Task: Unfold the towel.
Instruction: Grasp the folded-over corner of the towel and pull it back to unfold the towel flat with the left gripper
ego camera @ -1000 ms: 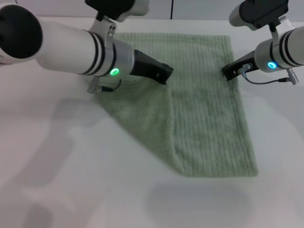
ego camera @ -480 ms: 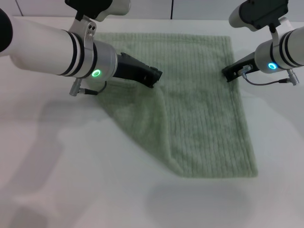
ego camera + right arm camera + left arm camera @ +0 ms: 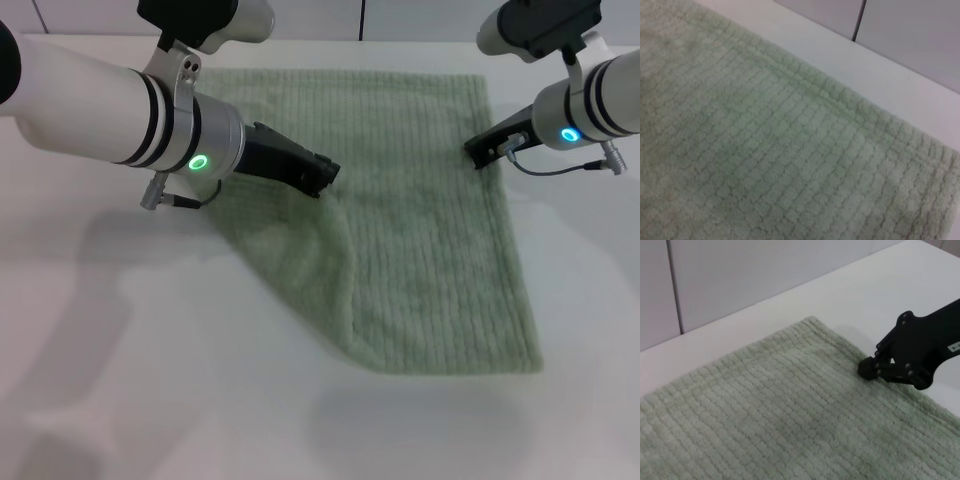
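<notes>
Across the far half of the white table (image 3: 120, 400) lies the towel (image 3: 430, 250), a pale sage-green terry cloth ribbed with fine parallel stripes and hemmed along its edges. Its right portion lies flat, reaching from the table's far edge toward the near side. Its left portion is folded into a diagonal flap with a raised, rumpled crease running down the middle. My left gripper (image 3: 322, 176) sits at the top of that crease, its fingers pinched on the cloth, holding it up off the table. My right gripper (image 3: 480, 152) rests at the towel's right edge, near the far right corner, with its dark fingers drawn together against the hem.
</notes>
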Action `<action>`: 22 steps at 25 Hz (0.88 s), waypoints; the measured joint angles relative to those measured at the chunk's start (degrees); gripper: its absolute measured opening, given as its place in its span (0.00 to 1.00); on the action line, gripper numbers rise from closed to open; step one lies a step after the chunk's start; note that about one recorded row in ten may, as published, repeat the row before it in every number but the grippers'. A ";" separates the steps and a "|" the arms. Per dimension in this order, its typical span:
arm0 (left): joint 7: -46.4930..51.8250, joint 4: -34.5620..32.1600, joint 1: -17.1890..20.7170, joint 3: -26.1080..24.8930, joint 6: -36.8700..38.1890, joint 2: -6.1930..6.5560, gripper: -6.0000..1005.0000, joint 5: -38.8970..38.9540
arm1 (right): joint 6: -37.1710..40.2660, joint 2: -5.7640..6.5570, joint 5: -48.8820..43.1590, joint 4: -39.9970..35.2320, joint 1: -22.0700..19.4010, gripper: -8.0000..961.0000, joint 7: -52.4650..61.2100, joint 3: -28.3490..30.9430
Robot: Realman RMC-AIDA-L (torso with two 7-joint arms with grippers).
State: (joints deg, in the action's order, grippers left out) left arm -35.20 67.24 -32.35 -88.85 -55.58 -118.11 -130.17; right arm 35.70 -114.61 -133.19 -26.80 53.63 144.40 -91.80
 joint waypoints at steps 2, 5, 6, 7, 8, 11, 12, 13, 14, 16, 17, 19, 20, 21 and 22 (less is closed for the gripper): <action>-0.05 -0.05 -0.07 -0.07 -0.41 -0.02 0.10 0.00 | 0.04 0.00 0.00 -0.01 0.11 0.03 0.00 -0.03; -0.05 -0.09 -0.07 -0.50 -0.82 -0.02 0.10 0.00 | 0.06 0.00 0.00 -0.01 0.12 0.03 0.00 -0.04; -0.06 -0.09 -0.06 -0.81 -1.07 -0.02 0.10 0.01 | 0.06 0.00 0.00 0.00 0.12 0.03 0.00 -0.04; -0.30 -0.10 0.03 -1.81 -1.83 0.03 0.10 0.06 | 0.07 0.00 0.00 -0.01 0.12 0.03 0.00 -0.04; -0.30 -0.10 0.03 -1.81 -1.83 0.03 0.10 0.06 | 0.07 0.00 0.00 -0.01 0.12 0.03 0.00 -0.04; -1.04 0.01 0.24 -3.38 -3.03 0.00 0.10 0.29 | 0.08 0.00 0.00 0.00 0.12 0.03 0.00 -0.05; -1.31 0.31 0.44 -4.07 -3.63 -0.08 0.10 0.42 | 0.08 0.00 0.00 0.07 0.12 0.03 0.00 -0.05; -1.31 0.31 0.44 -4.07 -3.63 -0.08 0.10 0.42 | 0.08 0.00 0.00 0.07 0.12 0.03 0.00 -0.05; -1.37 0.41 0.51 -4.40 -3.95 -0.08 0.10 0.54 | 0.07 0.02 0.00 0.13 0.12 0.03 -0.03 -0.05; -2.55 0.56 0.67 -5.82 -5.75 -0.06 0.10 1.87 | 0.08 0.04 0.00 0.31 0.10 0.03 -0.27 -0.06; -2.55 0.56 0.67 -5.82 -5.75 -0.06 0.10 1.87 | 0.08 0.04 0.00 0.31 0.10 0.03 -0.27 -0.06; -3.02 0.63 0.76 -6.26 -6.13 -0.07 0.10 2.34 | 0.07 0.05 0.00 0.32 0.10 0.03 -0.29 -0.05; -3.60 1.05 1.13 -6.98 -6.65 -0.07 0.10 3.09 | 0.08 0.05 0.00 0.33 0.11 0.03 -0.29 -0.05; -3.60 1.05 1.13 -6.98 -6.65 -0.07 0.10 3.09 | 0.08 0.05 0.00 0.33 0.11 0.03 -0.29 -0.05; -4.14 1.93 1.78 -7.64 -7.22 -0.05 0.10 3.69 | 0.07 0.06 0.00 0.39 0.16 0.03 -0.30 -0.05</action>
State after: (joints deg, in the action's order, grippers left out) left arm -39.34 69.17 -30.57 -96.49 -62.80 -118.16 -126.48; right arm 35.77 -114.55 -133.19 -26.42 53.79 144.10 -91.85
